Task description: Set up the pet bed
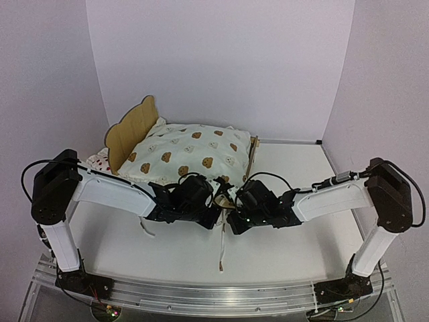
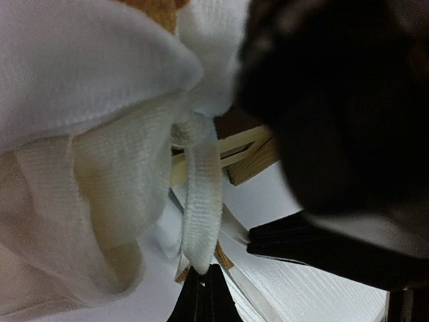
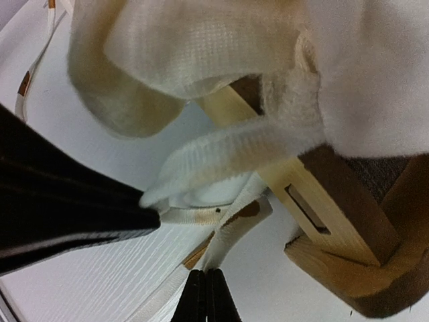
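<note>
The plywood bed (image 1: 131, 127), bear-eared, sits back-left on the table (image 1: 134, 248) under a soft printed cushion (image 1: 191, 151), left gripper (image 2: 204, 275) pinching its ribbed tie (image 2: 201, 215), right gripper (image 3: 204, 278) clamped on the flat printed tie (image 3: 231, 231).

Light plywood, matt, darker raw cut edges: pet bed (image 1: 131, 131). Cream cloth, fine woven ribbing, brown print: cushion (image 1: 194, 151) on the pet bed. Same ribbed cloth, soft: tie (image 2: 201, 208). White, smooth, faint grain: tabletop (image 1: 174, 248) under the pet bed.
</note>
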